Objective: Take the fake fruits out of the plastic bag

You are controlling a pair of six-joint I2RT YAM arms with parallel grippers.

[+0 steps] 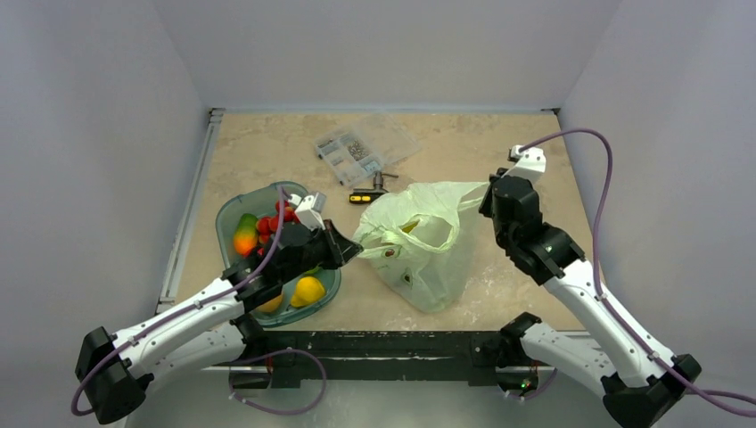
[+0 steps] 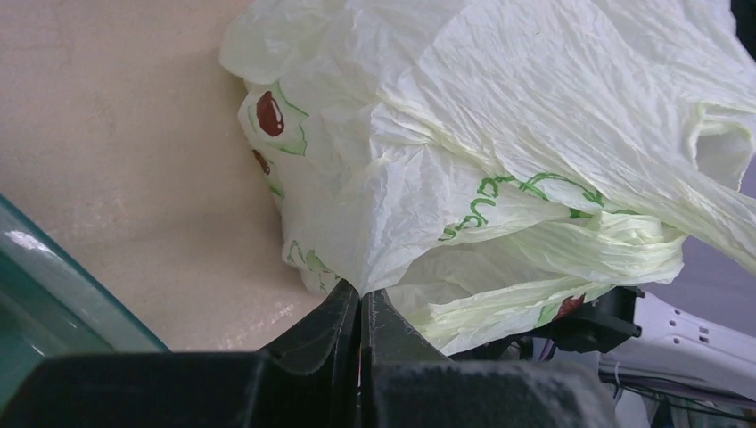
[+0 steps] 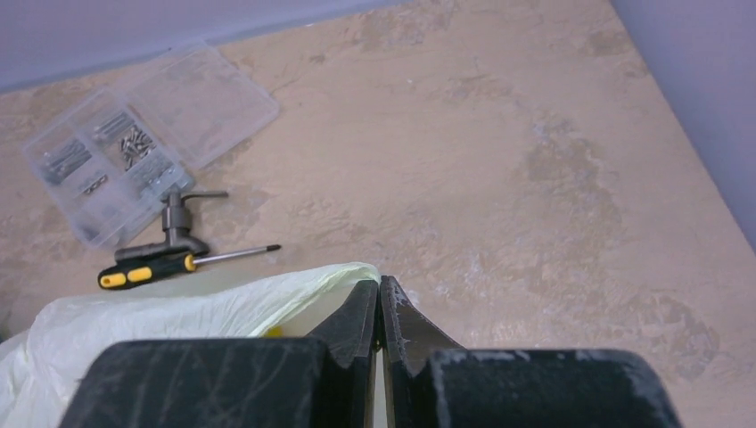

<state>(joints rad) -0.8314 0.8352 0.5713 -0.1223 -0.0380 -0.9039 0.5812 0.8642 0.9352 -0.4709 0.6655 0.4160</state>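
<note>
Plastic bag (image 1: pixel 426 259) lies mid-tabletop (image 1: pixel 535 152), strung between the two arms. Left pincer (image 1: pixel 349 247) is closed on a fold at the bag's left edge. Right pincer (image 1: pixel 488 198) is closed on a loop handle at the far right corner, with the film drawn taut toward it. The stretched part runs left to right, pincer to pincer, and the body sags toward the near edge. The mouth gapes upward between the two grips. Fake fruits are inside, mostly hidden by film; one yellowish patch (image 1: pixel 410 226) shows in the mouth and is likely one of them. Dark red marks on the film look printed. Both pincers are occupied and about equally near the opening, so my judgement is that one must release or the bag be tipped. Tabletop is flat and stone-patterned. Tray (image 1: pixel 239 200) sits just left of the bag; screwdriver (image 1: pixel 361 198) and organiser box (image 1: pixel 365 147) lie beyond it. Walls on three sides.
</note>
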